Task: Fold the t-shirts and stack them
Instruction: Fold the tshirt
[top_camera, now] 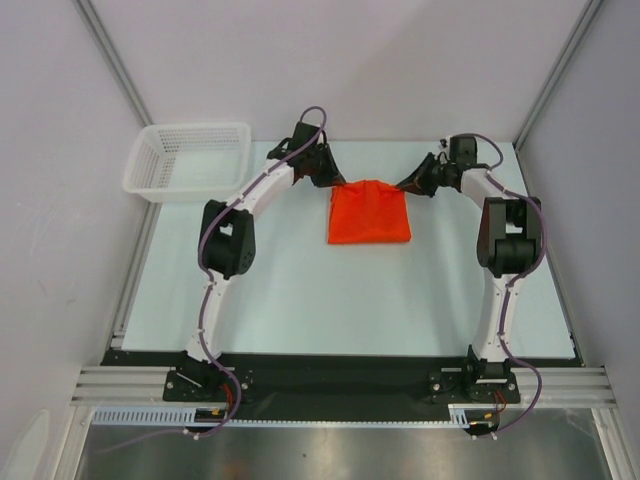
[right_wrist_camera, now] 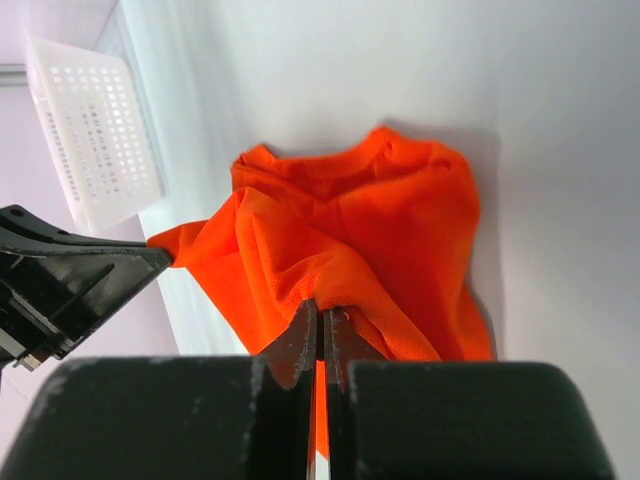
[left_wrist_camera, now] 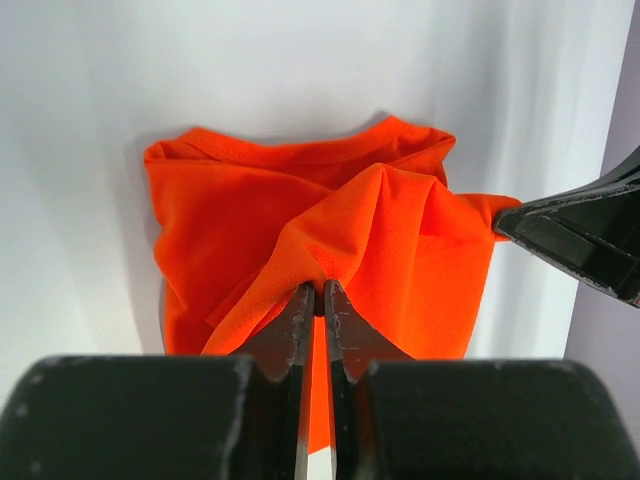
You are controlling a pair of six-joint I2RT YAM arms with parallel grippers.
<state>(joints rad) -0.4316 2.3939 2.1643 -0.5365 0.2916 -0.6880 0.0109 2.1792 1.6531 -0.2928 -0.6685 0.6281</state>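
One bright orange-red t-shirt lies partly folded at the far middle of the table. My left gripper is shut on its far left corner; in the left wrist view the cloth bunches up into my closed fingertips. My right gripper is shut on the far right corner; in the right wrist view the cloth rises into my closed fingertips. Each wrist view shows the other gripper pinching the opposite corner. The held edge is lifted a little off the table.
A white plastic mesh basket stands at the far left of the table, and it shows in the right wrist view. Grey walls close in the back and both sides.
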